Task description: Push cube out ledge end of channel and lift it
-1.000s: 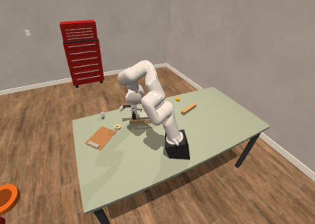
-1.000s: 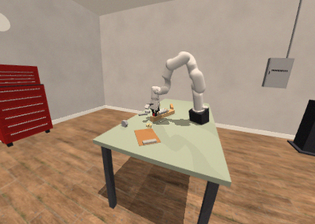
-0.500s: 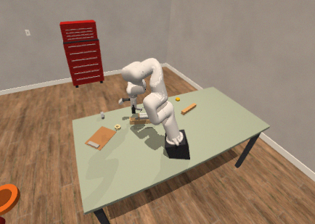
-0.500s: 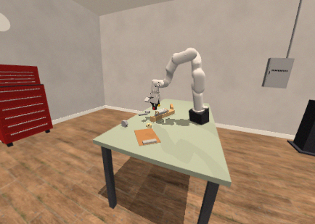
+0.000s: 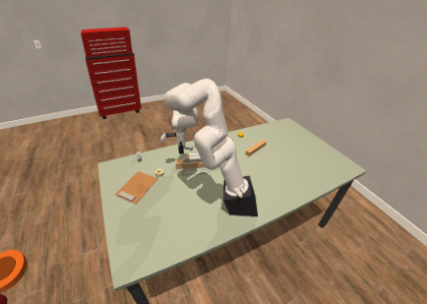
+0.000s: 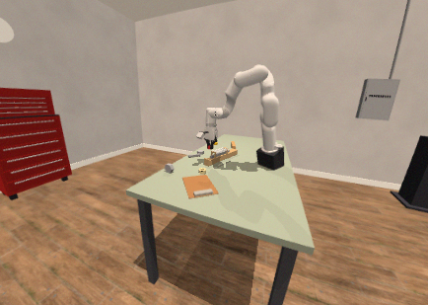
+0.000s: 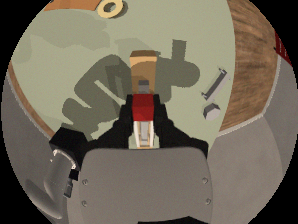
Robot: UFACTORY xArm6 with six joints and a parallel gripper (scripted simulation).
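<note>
My gripper [image 7: 143,102] is shut on the small red cube [image 7: 143,110] and holds it above the table, just past one end of the wooden channel [image 7: 143,63]. In the top view the gripper [image 5: 181,150] hangs over the left end of the channel [image 5: 189,163]. In the exterior view the red cube shows between the fingers, a little above the near end of the channel [image 6: 221,157]. The ledge and lip of the channel are too small to make out.
An orange clipboard [image 5: 136,186], a small ring [image 5: 159,172] and a grey piece [image 5: 139,156] lie left of the channel. A wooden block [image 5: 256,148] and a yellow piece [image 5: 241,135] lie to the right. A wrench [image 7: 214,92] lies near the table edge.
</note>
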